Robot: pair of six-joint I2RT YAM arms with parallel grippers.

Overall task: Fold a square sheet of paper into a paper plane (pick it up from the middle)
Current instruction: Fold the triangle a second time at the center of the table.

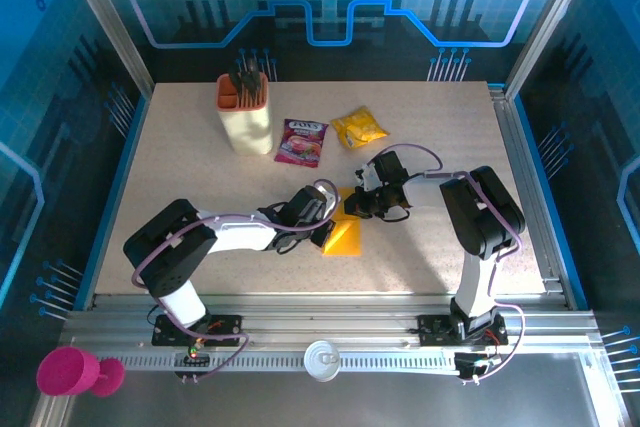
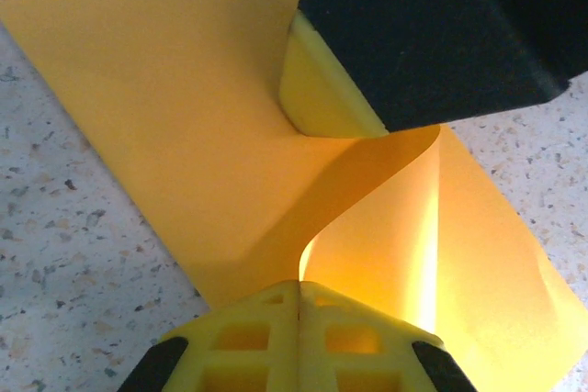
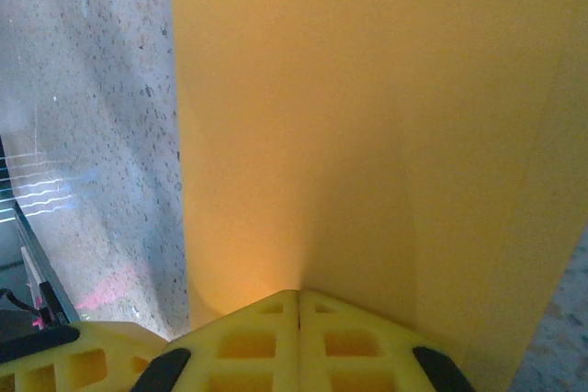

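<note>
square sheet of paper point(image 1: 343, 237) gripped by left claw point(image 2: 299, 286), right claw point(image 3: 299, 296), sticks point(image 1: 245, 87) in holder point(image 1: 250, 129)

The two arms meet at mid-table. There the left gripper point(image 1: 328, 227) and right gripper point(image 1: 352, 209), both closed, stand tip to tip over the sheet of paper point(image 1: 345, 239), leaving no gap to pass between them. The paper curls up off the table to the left fingertips point(image 2: 257, 328), another low barrier there. Behind them the purple packet point(image 1: 303, 140) and yellow packet point(image 1: 358, 127) lie close together, and the beige holder point(image 1: 245, 117) stands tall at the back left. Bare table point(image 1: 190, 172) is open along the left side, at the far right beyond the right arm point(image 1: 480, 212), and along the front strip.
</note>
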